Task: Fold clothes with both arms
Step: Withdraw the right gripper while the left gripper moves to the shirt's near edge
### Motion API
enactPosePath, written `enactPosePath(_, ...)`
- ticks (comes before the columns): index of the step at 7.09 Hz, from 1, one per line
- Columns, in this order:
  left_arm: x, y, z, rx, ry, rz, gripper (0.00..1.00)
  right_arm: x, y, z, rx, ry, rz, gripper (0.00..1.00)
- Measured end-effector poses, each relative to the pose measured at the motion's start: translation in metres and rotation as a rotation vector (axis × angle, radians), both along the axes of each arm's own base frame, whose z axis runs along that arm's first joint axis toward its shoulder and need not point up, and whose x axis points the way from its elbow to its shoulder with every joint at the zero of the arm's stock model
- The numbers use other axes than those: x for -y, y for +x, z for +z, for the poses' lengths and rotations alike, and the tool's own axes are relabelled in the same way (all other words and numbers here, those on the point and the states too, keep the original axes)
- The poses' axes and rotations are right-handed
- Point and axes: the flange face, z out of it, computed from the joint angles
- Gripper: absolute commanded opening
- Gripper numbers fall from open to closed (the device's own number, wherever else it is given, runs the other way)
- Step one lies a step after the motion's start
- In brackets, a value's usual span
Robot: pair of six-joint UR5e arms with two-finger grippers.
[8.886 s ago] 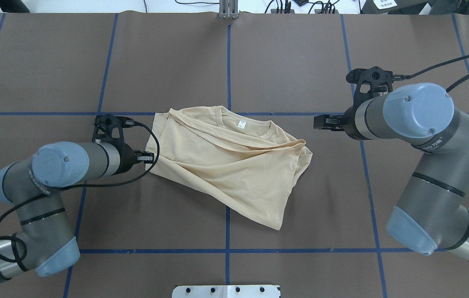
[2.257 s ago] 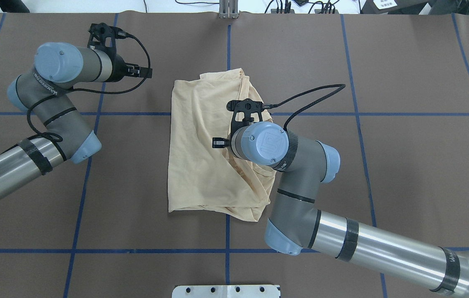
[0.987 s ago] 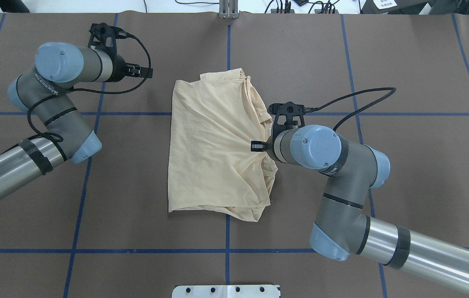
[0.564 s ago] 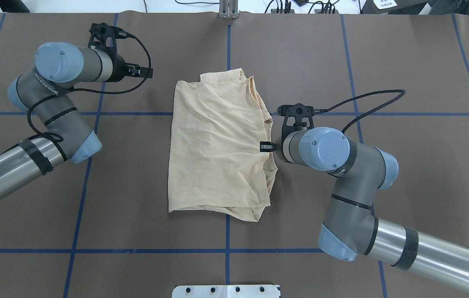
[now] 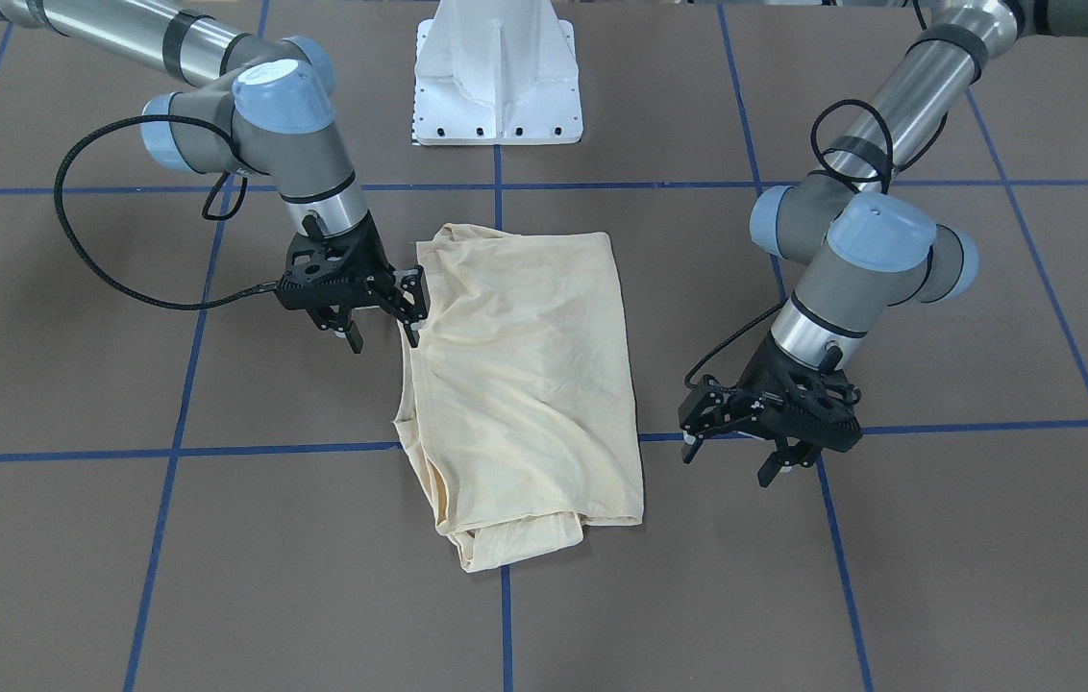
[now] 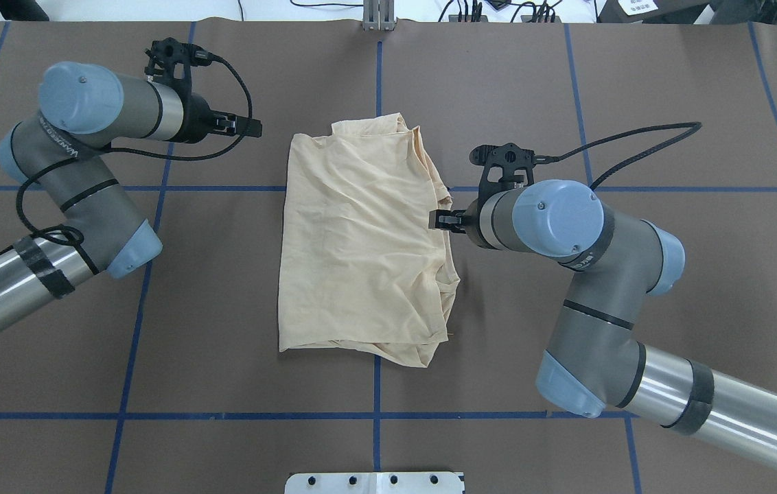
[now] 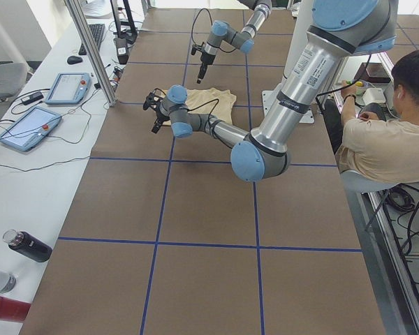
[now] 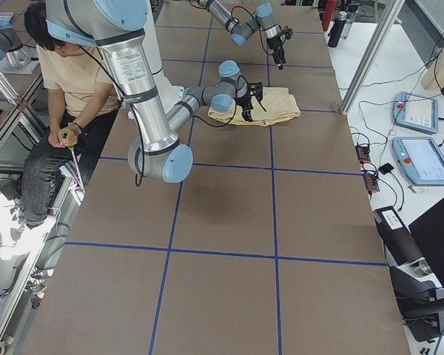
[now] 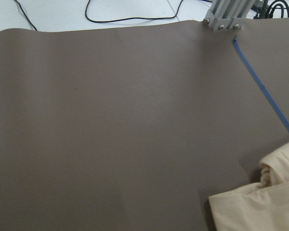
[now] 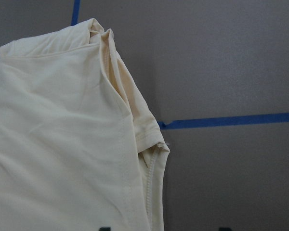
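brown mat (image 5: 664, 365) lies bare between left gripper (image 5: 727, 459) and shirt (image 6: 361, 240); right gripper (image 5: 383, 338) crowds its edge.

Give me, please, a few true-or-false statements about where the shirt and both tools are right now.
1. The T-shirt lies folded on the brown table mat, no print showing. True.
2. The left tool grips a sleeve. False: it is open, holds nothing and is apart from the T-shirt.
3. The right tool is at the T-shirt's edge, jaws open. True.
4. The T-shirt lies wholly within one taped square. False: it covers a crossing of the blue tape lines.
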Motion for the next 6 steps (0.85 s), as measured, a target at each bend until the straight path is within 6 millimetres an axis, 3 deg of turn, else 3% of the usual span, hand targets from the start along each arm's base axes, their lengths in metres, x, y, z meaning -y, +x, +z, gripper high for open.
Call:
enactPosePath(1, -0.038, -0.005, -0.017, -0.026, -0.051, 0.027, 1.0, -0.012, 0.023, -0.007, -0.01, -0.018, 0.0, 1.0)
enactPosePath(3, -0.143, 0.006, -0.022, -0.074, -0.167, 0.07, 1.0, -0.042, 0.058, 0.0, -0.002, -0.068, 0.026, 1.0)
enactPosePath(4, -0.19, 0.03, -0.017, -0.088, -0.224, 0.063, 1.0, -0.049, 0.061, 0.003, 0.005, -0.087, 0.039, 1.0)
enactPosePath(6, -0.258, 0.074, -0.014, -0.127, -0.33, 0.076, 0.96, -0.053, 0.061, 0.003, 0.01, -0.097, 0.045, 1.0)
